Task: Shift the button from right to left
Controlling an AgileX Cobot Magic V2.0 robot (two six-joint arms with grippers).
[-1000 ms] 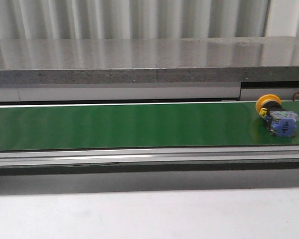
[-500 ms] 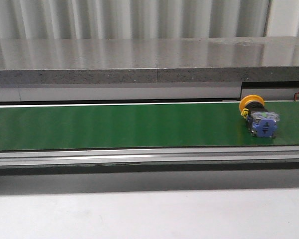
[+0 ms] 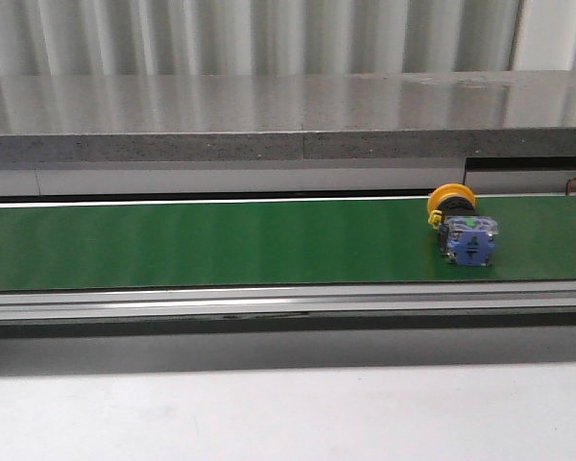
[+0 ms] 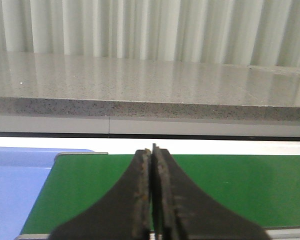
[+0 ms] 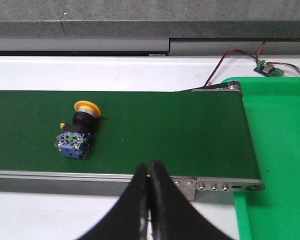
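The button (image 3: 464, 229) lies on its side on the green conveyor belt (image 3: 221, 242), towards the right end in the front view. Its orange-yellow cap points to the back and its clear blue contact block with a green mark faces front. It also shows in the right wrist view (image 5: 77, 131). My right gripper (image 5: 150, 167) is shut and empty, over the belt's near rail, apart from the button. My left gripper (image 4: 152, 150) is shut and empty over the belt's left end (image 4: 80, 190). Neither gripper shows in the front view.
A grey stone ledge (image 3: 288, 115) runs behind the belt. A metal rail (image 3: 288, 300) edges the belt's front. A blue surface (image 4: 15, 190) lies past the belt's left end, a green tray (image 5: 280, 150) past its right end, with wires and a small board (image 5: 267, 67) behind.
The button has travelled left along the belt, from near the right edge of the front view to about a fifth of the way in. No gripper appears in those frames.
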